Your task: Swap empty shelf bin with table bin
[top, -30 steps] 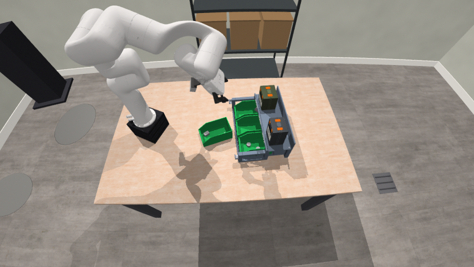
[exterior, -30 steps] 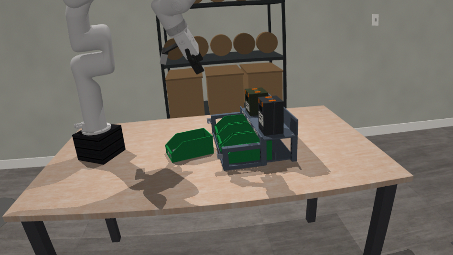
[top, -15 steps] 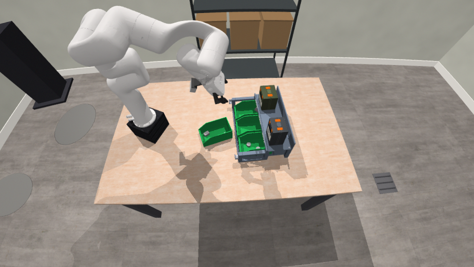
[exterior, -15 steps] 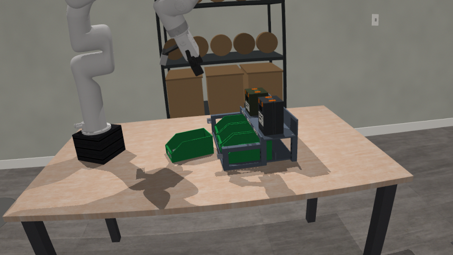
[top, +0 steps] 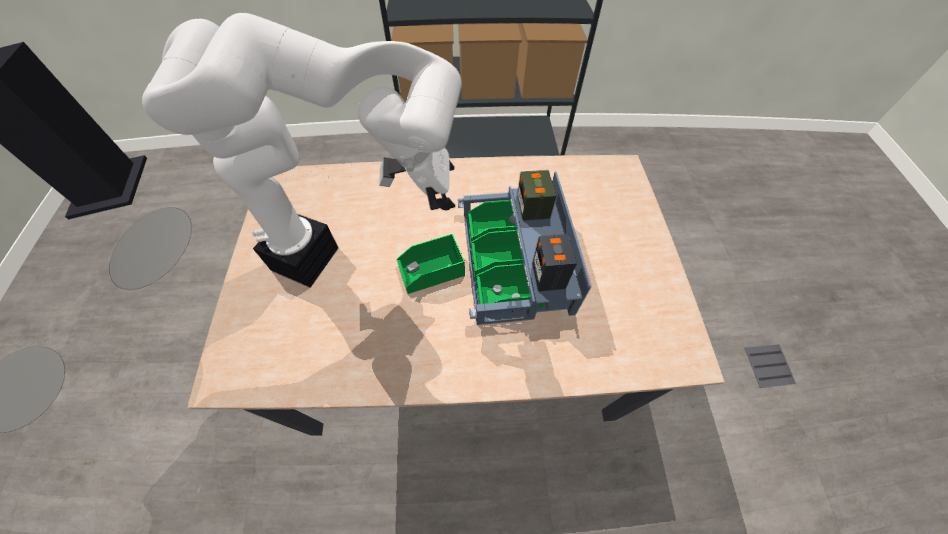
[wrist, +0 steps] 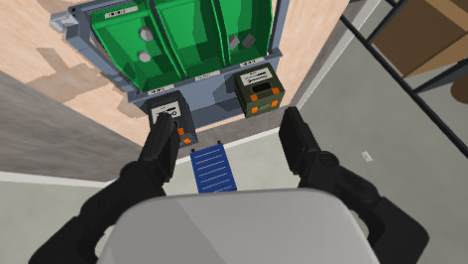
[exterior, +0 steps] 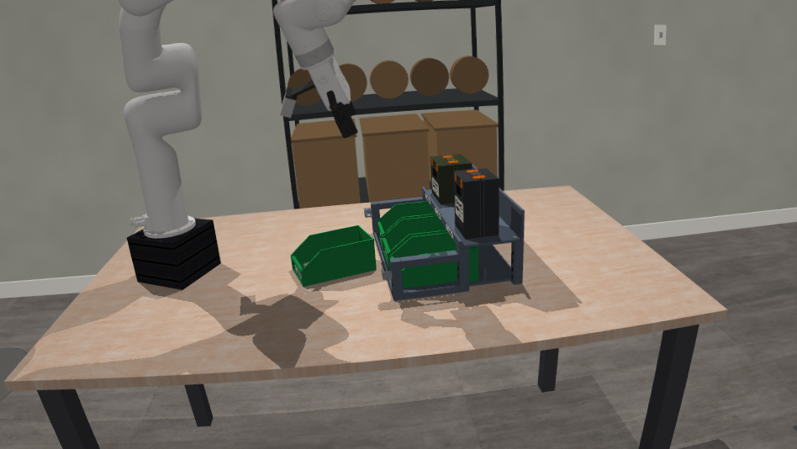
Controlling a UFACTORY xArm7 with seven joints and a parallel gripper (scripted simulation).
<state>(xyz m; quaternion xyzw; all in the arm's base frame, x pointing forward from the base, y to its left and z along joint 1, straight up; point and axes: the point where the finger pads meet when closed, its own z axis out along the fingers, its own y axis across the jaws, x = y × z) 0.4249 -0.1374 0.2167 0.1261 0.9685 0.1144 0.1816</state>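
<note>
While the black base block sits at the table's left, the gripper hangs above the far side, fingers wide, nothing between them. Loose green bin stands on the table top, grey part inside, sloped front toward the base, rear near the shelf. Empty target bin is in the shelf's middle place. Near bin and far bin flank it, both with parts. Right: olive case far, black case near, both upright on the upper board.

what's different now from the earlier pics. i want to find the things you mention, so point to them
The arm has shifted slightly, its upper bend a little toward the shelf side in the top view; the gripper [top: 416, 188] [exterior: 316, 120] [wrist: 229, 122] has moved only slightly. Nothing was taken hold of or let go. The bin on the table [top: 431, 268] [exterior: 337, 259], the three bins in the shelf and both cases on top stayed put.
</note>
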